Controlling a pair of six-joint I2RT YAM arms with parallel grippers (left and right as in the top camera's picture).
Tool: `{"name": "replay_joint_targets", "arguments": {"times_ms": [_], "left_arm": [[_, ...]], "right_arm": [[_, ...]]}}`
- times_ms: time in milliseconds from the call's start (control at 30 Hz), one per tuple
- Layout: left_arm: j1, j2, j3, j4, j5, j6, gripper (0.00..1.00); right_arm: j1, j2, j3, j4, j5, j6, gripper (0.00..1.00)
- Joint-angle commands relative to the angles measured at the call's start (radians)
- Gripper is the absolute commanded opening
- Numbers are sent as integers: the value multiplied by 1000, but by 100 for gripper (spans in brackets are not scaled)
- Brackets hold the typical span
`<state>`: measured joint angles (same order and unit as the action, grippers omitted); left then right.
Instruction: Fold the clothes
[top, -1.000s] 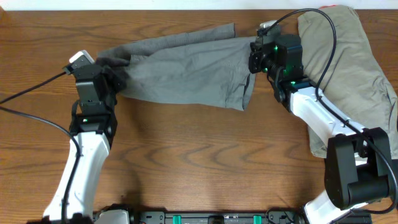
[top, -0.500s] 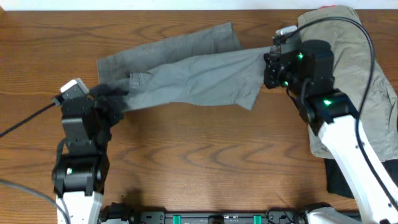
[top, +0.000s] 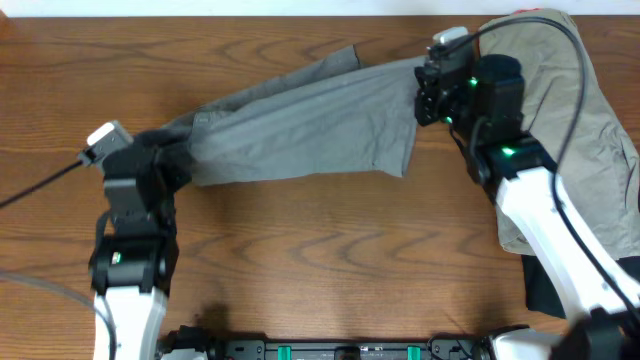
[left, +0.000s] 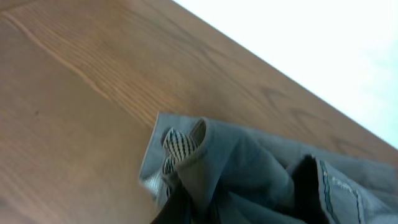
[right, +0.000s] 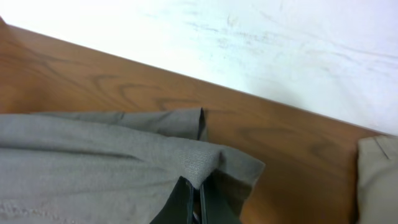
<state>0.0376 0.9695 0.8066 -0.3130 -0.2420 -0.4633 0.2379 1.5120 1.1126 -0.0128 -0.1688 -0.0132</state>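
Two grippers were clamped on the grey shorts (top: 300, 125), one at each end; the left gripper (top: 168, 165) pinched a bunched end near the table's left edge; the right gripper (top: 424, 90) nipped a fold of the other end near the far edge; between them the cloth stretched in a wrinkled band across the far half of the table (top: 300, 270), though whether it hung clear of the wood I could not tell; the khaki shorts (top: 590, 130) lay spread flat at the far right corner, partly under the right arm (top: 540, 210).
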Motion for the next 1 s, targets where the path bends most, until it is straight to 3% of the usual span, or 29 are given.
{"name": "replay_joint_targets", "arguments": {"times_ms": [0,467,633,667,733,767,967], "left_arm": [[5,102,8,75,-76,18,6],[5,545,8,481,-165,13,6],[13,658,8,627,-171,13,9],[14,685,8,668,-171,13,41],[14,721,8,721,-171,14,99],[14,737,8,742,-171,14,98],[14,740,8,739,-170,43,98]], "right_arm": [[-1,93,13,94,18,-42,1],[43,496,14,690,11,-79,1],[61,611,73,756,15,-72,1],[64,641,98,756,15,-58,10],[68,684,140,755,14,-34,66],[70,702,161,752,14,-27,99],[68,705,223,706,15,-25,99]]}}
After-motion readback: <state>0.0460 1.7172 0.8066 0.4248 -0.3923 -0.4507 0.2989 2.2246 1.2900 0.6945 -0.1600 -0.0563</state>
